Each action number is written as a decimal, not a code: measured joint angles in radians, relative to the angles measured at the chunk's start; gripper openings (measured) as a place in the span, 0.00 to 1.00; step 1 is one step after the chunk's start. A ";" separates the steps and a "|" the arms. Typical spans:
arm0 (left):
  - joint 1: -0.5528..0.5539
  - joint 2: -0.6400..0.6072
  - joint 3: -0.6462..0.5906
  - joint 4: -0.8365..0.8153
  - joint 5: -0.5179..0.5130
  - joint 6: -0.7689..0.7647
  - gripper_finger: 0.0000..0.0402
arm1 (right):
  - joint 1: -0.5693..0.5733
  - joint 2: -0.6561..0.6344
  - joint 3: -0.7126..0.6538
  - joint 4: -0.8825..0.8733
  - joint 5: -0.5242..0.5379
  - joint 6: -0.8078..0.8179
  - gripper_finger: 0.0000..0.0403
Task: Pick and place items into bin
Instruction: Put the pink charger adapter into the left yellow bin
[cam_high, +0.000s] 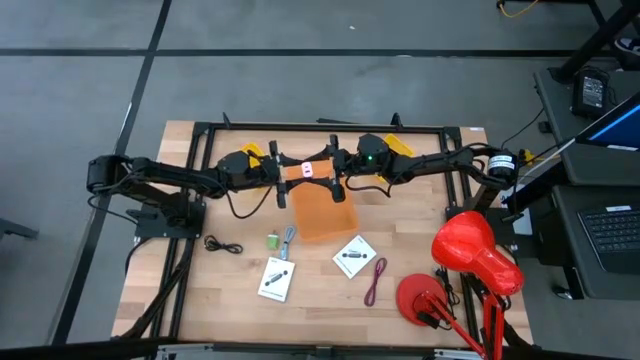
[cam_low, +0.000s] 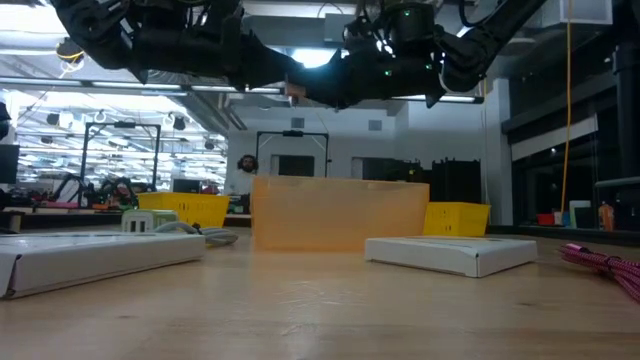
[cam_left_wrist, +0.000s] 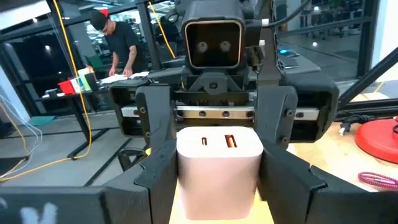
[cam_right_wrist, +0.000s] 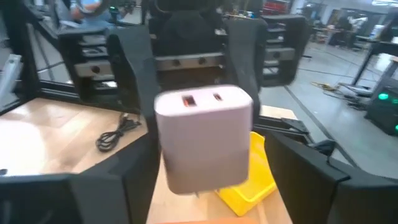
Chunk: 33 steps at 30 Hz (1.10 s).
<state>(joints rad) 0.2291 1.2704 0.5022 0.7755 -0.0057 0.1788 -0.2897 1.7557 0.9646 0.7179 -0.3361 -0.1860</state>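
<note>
Pink block (cam_left_wrist: 219, 163) | held: left hand (cam_high: 283, 177) | underside hidden

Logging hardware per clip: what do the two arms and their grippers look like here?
Both arms are dark, jointed and matte, with black cables trailing from them. The left gripper and right gripper each have two broad black fingers on a silver rail with screws. A yellow bin sits behind each wrist, and a green light glows on the right one.
</note>
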 joint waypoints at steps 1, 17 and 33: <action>0.000 -0.006 0.000 -0.004 0.000 0.004 0.46 | 0.000 0.000 0.000 0.000 0.004 -0.003 0.69; 0.025 -0.210 -0.026 -0.258 -0.084 0.030 0.46 | 0.000 -0.007 0.001 -0.078 0.040 -0.034 0.68; 0.025 -0.465 -0.145 -0.458 -0.224 0.020 0.46 | -0.017 -0.183 0.001 -0.355 0.040 -0.074 0.02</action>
<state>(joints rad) 0.2539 0.8050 0.3573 0.3174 -0.2298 0.1990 -0.3064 1.5725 0.9657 0.3630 -0.2966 -0.2596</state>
